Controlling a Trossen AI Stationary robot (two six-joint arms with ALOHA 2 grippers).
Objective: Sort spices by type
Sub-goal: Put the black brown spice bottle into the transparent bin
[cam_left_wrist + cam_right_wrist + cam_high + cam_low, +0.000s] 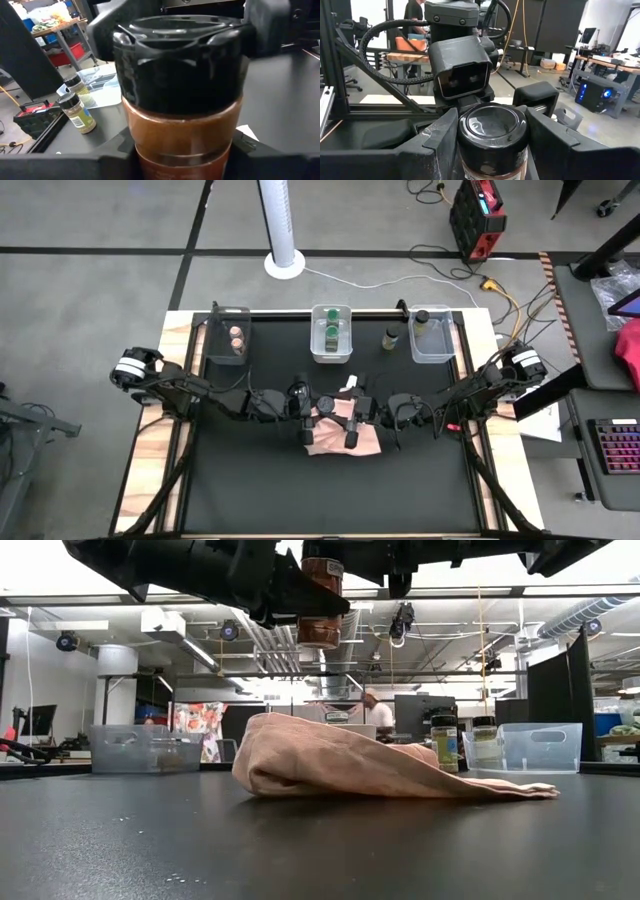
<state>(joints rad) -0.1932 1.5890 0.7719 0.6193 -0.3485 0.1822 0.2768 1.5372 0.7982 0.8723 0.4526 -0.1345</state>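
A spice jar [326, 404] with a black lid and red-brown contents hangs upright in the air over the crumpled pink cloth [345, 440], held between both arms at the table's middle. My left gripper [316, 406] reaches it from the left and my right gripper [338, 406] from the right. Both are shut on it. In the low view the jar [320, 610] is well clear above the cloth [350, 765]. Other jars stand in three clear bins along the far edge, and one dark-lidded jar [391, 337] stands on the mat. My left gripper [182, 160] pinches the jar's brown glass body [180, 135] below the lid, fingers level from the table's left. The jar is upright and lifted clear. My right gripper [492, 145] pinches the black lid [492, 130] between its two fingers, level from the table's right, above the left gripper's hold.
Along the far edge stand the left bin [228, 335] with tan-pink-lidded jars, the middle bin [332, 350] with green-lidded jars and the right bin [435, 345] with a dark-lidded jar. The near half of the black mat [330, 500] is bare. A person shows far behind in the room.
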